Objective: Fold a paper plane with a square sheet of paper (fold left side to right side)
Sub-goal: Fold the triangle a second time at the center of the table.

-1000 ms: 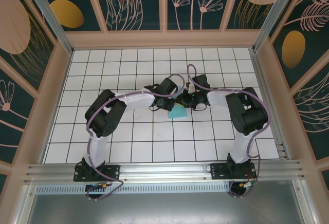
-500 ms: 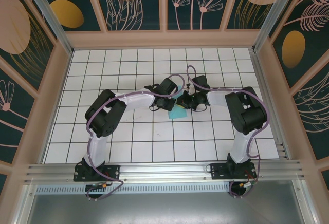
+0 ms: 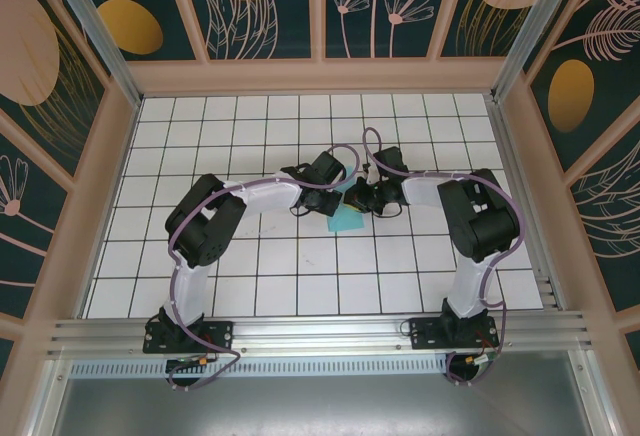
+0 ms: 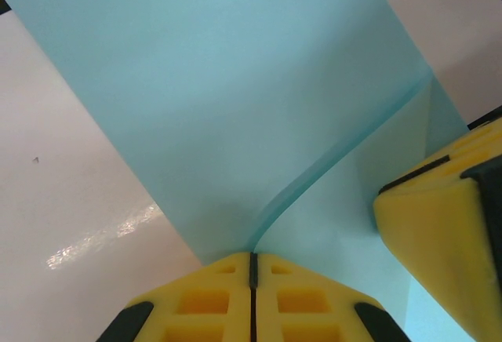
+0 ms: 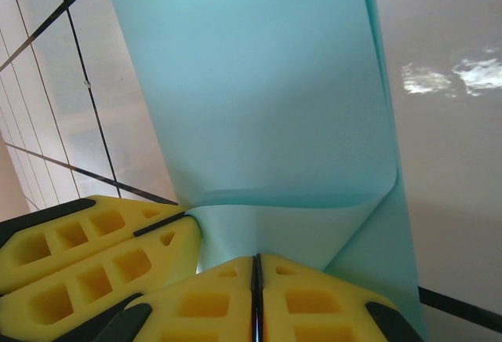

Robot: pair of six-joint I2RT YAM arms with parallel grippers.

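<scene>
The thin light turquoise square sheet of paper (image 3: 346,220) is lying mid-way on the white, black-gridded worktop (image 3: 200,136), which dark teal floral wall panels (image 3: 400,6) are enclosing. The left tool (image 4: 252,257) and right tool (image 5: 256,259) are pinching it, jaws closed, seemingly along a lifted edge.

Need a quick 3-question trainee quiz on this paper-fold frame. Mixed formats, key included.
1. True or false: the left end effector is open and clear of the turquoise sheet.
2. The right end effector is: A) shut on the sheet, B) open above it, C) holding a pen.
3. Fill in: the sheet's folded-over bend looks ___ (rounded or torn).
Key: 1 false; 2 A; 3 rounded.
</scene>
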